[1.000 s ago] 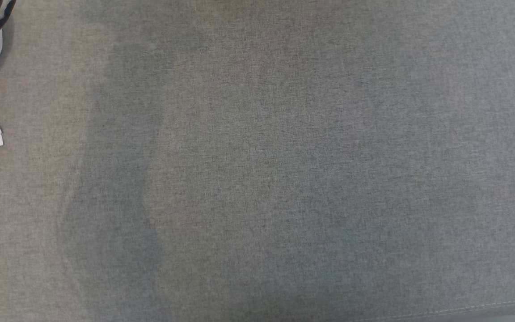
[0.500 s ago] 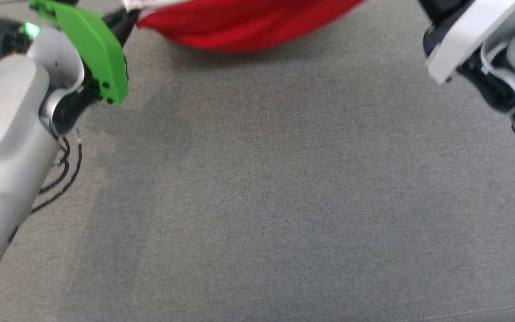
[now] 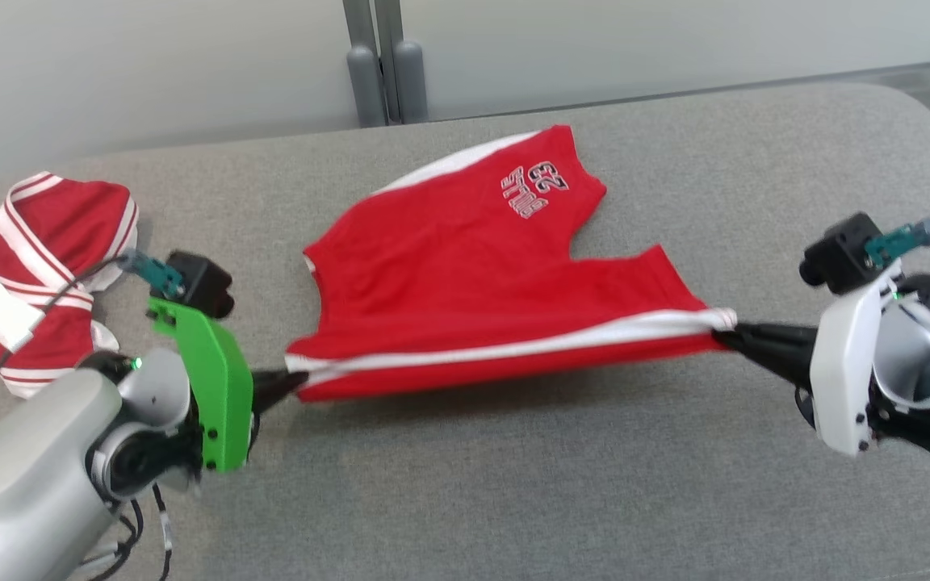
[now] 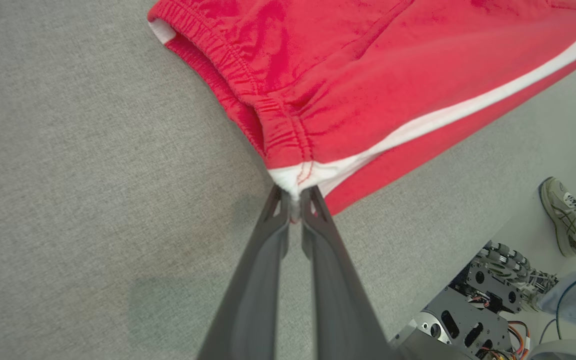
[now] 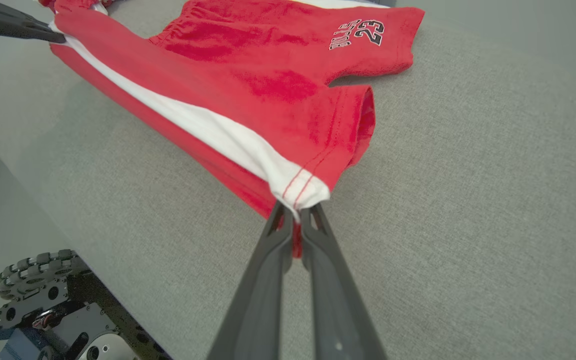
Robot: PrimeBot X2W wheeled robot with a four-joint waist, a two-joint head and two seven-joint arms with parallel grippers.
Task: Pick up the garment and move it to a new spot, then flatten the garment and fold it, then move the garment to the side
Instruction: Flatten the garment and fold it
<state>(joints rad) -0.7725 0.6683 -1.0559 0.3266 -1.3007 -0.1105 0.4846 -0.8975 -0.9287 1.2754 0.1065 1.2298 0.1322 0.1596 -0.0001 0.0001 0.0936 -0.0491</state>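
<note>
My left gripper (image 3: 289, 381) pinches one white-striped corner of the garment (image 3: 465, 274), which is stretched mid-frame. My right gripper (image 3: 728, 328) pinches the opposite corner. There are two garments: a striped red garment (image 3: 53, 234) lies at the left edge.

Robotics lab or test room, by the look of it. Work surface is a grey cloth-covered tabletop (image 3: 513, 500) with a rounded corner. Beyond the left pincer (image 3: 287, 383), across the tabletop: plain pale wall panels (image 3: 150, 73) split by grey posts (image 3: 376, 64). Below and right of that pincer in its wrist view, off the tabletop edge: a bare wheeled base (image 4: 468, 320) with roller wheels and loose orange wiring, smooth pale floor (image 4: 563, 130), a person's sneaker (image 4: 560, 215) and jeans leg (image 4: 573, 295).
</note>
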